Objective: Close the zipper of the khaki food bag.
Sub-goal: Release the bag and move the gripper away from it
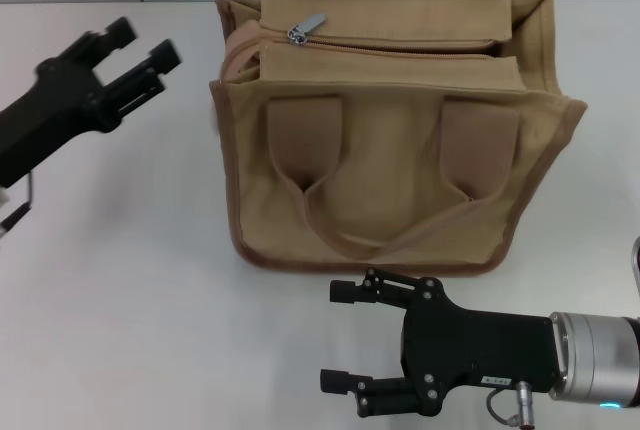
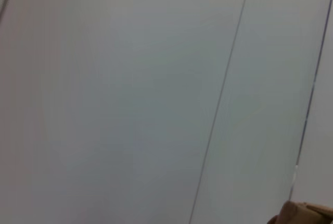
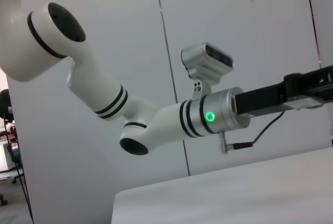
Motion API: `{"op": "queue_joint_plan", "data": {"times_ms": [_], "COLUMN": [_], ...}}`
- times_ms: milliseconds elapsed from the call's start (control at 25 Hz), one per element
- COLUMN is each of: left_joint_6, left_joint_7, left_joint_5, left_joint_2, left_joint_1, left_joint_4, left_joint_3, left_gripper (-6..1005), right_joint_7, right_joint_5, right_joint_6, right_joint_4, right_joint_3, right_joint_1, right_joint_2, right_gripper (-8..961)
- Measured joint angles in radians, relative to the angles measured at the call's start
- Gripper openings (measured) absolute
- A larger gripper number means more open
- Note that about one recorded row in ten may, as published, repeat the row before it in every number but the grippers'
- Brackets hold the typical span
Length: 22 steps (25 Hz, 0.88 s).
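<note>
the khaki food bag [image 1: 390, 140] stands mid-desk [image 1: 120, 300]. its zipper [image 1: 400, 47] runs 9-to-3 along the top, slider [image 1: 305, 28] at the 9 o'clock end. the left hand [image 1: 140, 55] hovers released at the bag's 9 o'clock; the right hand [image 1: 345, 335] waits released at 6 o'clock, nothing between.

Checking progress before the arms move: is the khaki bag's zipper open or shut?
Open: the slider sits at the left end of the zipper on the khaki food bag, track gaping.
</note>
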Motion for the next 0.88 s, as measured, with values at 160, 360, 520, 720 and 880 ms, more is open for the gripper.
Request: {"op": "queue_joint_plan", "data": {"times_ms": [160,360,520,720,880], "left_joint_6": [0.022,0.051,0.042,0.027,0.002], "left_joint_7": [0.0,-0.014,-0.026,-0.027,-0.02], "left_joint_5": [0.0,0.002,-0.003,-0.055,-0.117], "left_joint_2": [0.003,0.0,-0.005,-0.008,-0.009], "left_joint_1": [0.02,0.017,-0.005,-0.025,-0.04], "left_joint_4": [0.022,0.057,0.069,0.04,0.007], "left_joint_3": [0.026,0.163,0.239,0.229,0.231], "left_gripper": [793,792,791,791,790], "right_joint_7": [0.0,-0.001,-0.001,-0.001,-0.002], "right_joint_5": [0.0,0.0,0.0,0.0,0.0], "right_joint_6": [0.0,0.002,0.003,0.005,0.006], "right_joint_4": [-0.001,-0.001,0.0,0.0,0.003], "right_joint_3": [0.0,0.0,0.0,0.0,0.0], "right_joint_1": [0.001,0.014,0.02,0.018,0.016], "right_joint_2": [0.0,0.0,0.0,0.0,0.0], "right_gripper": [833,833,833,833,833]}}
